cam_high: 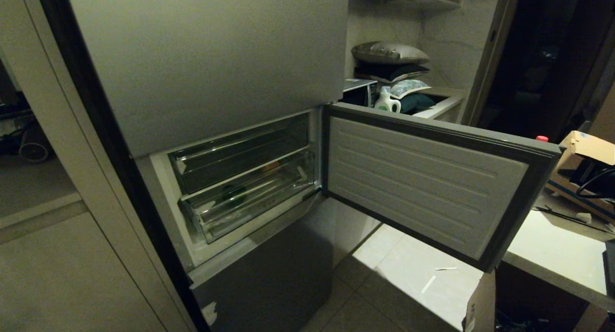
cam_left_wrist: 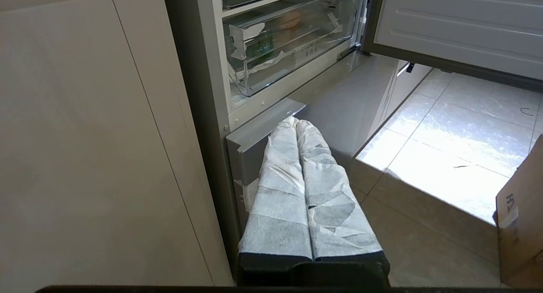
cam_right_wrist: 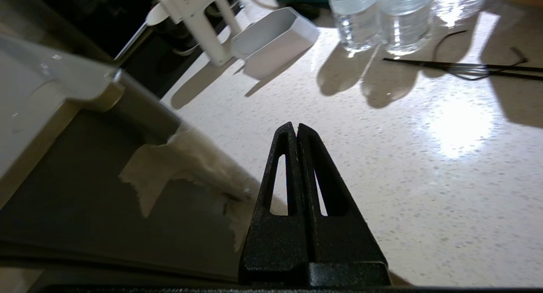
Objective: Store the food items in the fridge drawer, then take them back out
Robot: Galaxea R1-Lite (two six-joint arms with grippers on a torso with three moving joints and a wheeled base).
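Note:
The fridge's middle compartment stands open. Its lower, clear fridge drawer (cam_high: pixel 250 202) (cam_left_wrist: pixel 288 43) sits in the compartment and holds an orange food item (cam_high: pixel 271 167) (cam_left_wrist: pixel 290 19) and a green one (cam_high: pixel 234 193) (cam_left_wrist: pixel 263 47). Only my right arm shows in the head view. My left gripper (cam_left_wrist: pixel 295 122), its fingers wrapped in white paper, is shut and empty, low beside the fridge's bottom door. My right gripper (cam_right_wrist: pixel 295 127) is shut with nothing in it, hovering over a speckled white countertop (cam_right_wrist: pixel 382 157) next to the open door's edge (cam_right_wrist: pixel 85 89).
A darker, flatter drawer (cam_high: pixel 240 152) sits above the clear one. The open fridge door (cam_high: pixel 423 178) swings out to the right over the counter (cam_high: pixel 552 245). Water bottles (cam_right_wrist: pixel 382 17), a white container (cam_right_wrist: pixel 271 40) and black wires (cam_right_wrist: pixel 466 66) lie on the counter. A cardboard box stands on the floor.

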